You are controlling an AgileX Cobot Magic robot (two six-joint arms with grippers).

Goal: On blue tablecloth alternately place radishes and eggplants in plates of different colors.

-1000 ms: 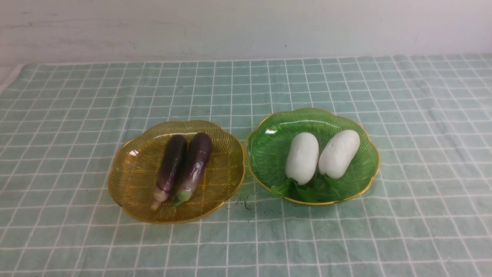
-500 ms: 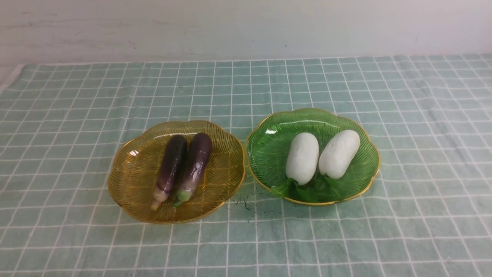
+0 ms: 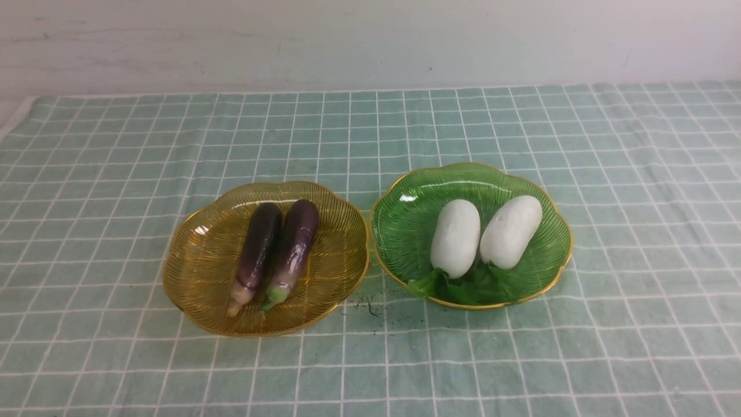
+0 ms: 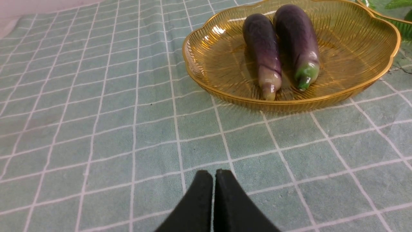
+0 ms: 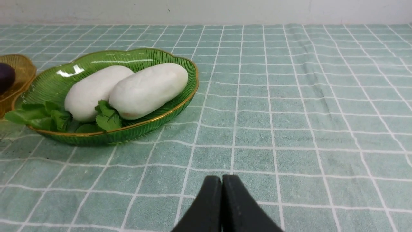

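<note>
On the blue tablecloth (image 3: 370, 116) stand two plates side by side. The amber-yellow plate (image 3: 197, 272) (image 4: 354, 42) on the left holds two purple eggplants (image 3: 257, 249) (image 3: 294, 246) (image 4: 262, 51) (image 4: 296, 38), stems toward the near side. The green plate (image 3: 405, 226) (image 5: 54, 83) on the right holds two white radishes (image 3: 455, 237) (image 3: 510, 231) (image 5: 93, 90) (image 5: 148, 90), leaves toward the near side. My left gripper (image 4: 214, 174) hangs shut and empty over bare cloth, short of the amber plate. My right gripper (image 5: 221, 178) is shut and empty over cloth beside the green plate. Neither gripper shows in the front view.
A pale wall (image 3: 370, 40) runs behind the cloth's far edge. The cloth's left edge (image 3: 14, 121) shows at the far left. Small dark specks (image 3: 367, 304) lie on the cloth between the plates at the near side.
</note>
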